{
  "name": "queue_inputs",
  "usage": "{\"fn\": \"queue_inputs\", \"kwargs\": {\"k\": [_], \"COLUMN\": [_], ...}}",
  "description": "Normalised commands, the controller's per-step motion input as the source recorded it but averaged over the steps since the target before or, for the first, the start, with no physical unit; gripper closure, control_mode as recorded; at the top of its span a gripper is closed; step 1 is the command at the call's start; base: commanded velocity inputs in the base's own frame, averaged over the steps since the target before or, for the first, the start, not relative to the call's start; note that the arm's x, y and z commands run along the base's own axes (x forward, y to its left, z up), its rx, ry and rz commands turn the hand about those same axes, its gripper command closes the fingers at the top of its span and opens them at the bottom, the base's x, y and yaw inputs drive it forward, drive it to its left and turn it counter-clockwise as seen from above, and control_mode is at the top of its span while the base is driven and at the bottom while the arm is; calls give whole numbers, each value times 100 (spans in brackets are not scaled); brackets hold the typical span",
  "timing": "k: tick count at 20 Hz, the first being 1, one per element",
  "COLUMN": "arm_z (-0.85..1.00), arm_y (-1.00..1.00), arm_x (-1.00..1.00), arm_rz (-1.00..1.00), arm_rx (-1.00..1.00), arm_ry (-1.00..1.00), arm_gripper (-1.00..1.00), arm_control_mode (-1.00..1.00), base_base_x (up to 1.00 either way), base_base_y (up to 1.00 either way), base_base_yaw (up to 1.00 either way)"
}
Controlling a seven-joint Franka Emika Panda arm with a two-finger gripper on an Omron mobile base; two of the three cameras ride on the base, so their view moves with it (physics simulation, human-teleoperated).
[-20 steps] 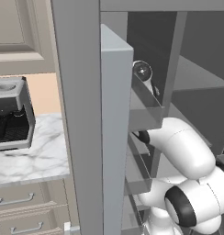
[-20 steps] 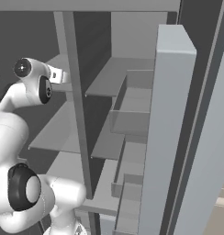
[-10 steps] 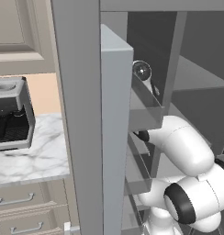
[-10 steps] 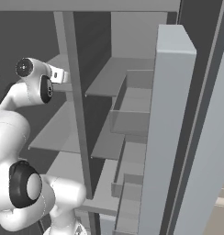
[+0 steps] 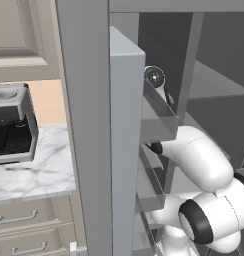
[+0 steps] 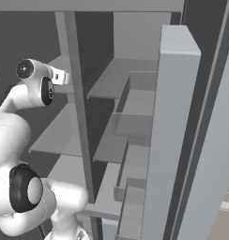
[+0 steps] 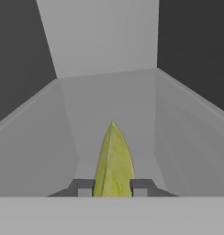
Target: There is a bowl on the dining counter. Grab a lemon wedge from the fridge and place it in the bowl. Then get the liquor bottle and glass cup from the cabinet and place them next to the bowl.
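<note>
Open grey fridge (image 6: 177,117) beside a marble counter (image 5: 34,175). On a grey fridge shelf (image 7: 109,105), the gripper (image 7: 113,187) is clamped on a yellow-green lemon wedge (image 7: 114,163), pointy end up.

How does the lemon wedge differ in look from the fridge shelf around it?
The lemon wedge is yellow-green with a streaked skin, while the fridge shelf is plain flat grey. The wedge is narrow and comes to a point; the shelf is broad and flat. The wedge is far smaller than the shelf that it lies on. The wedge sits between the fingertips of the gripper; the shelf is not gripped.
</note>
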Motion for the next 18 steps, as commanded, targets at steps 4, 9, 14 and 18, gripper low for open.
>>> {"fn": "queue_inputs", "kwargs": {"k": [4, 9, 14, 18], "arm_z": [0, 15, 44, 35], "arm_y": [0, 0, -7, -17], "arm_x": [-19, -45, -26, -24], "arm_rz": [0, 0, 0, 3], "arm_rx": [0, 0, 0, 0], "arm_ry": [-8, -14, -1, 0], "arm_gripper": [100, 100, 100, 100], "arm_control_mode": [-100, -100, -100, -100], "base_base_x": [0, 0, 0, 0], "base_base_y": [0, 0, 0, 0], "base_base_yaw": [0, 0, 0, 0]}}
